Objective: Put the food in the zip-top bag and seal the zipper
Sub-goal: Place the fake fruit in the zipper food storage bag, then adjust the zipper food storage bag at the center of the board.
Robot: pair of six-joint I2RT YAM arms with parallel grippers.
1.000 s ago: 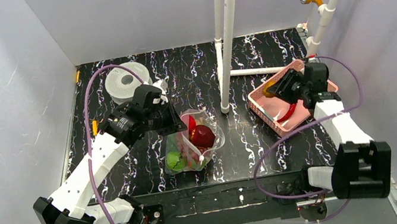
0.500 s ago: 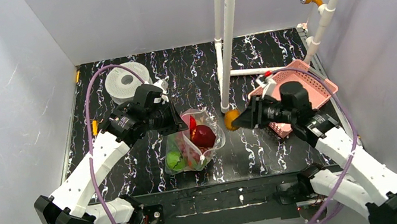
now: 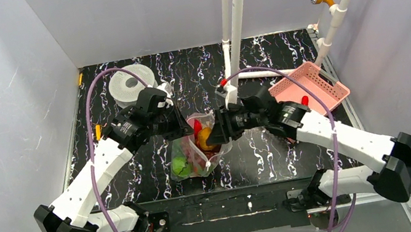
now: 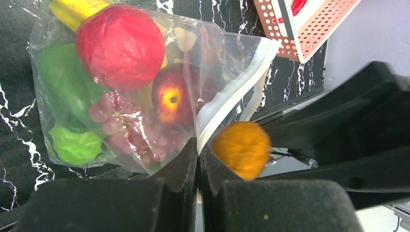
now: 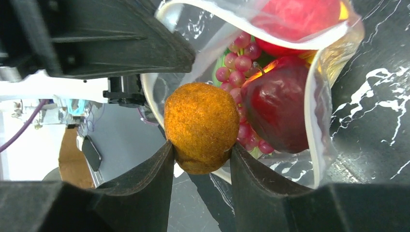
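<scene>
Orange fruit (image 5: pixel 201 126) in right hand (image 5: pixel 201 149), at bag (image 5: pixel 320 121)

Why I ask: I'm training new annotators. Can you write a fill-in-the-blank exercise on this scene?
1. The right gripper is shut on an ____ toy fruit.
2. The left gripper pinches the mouth edge of the zip-top bag, whose zipper is ____.
3. The pink basket stands on the robot's ____ side of the bag.
Missing words: orange; open; right.
</scene>
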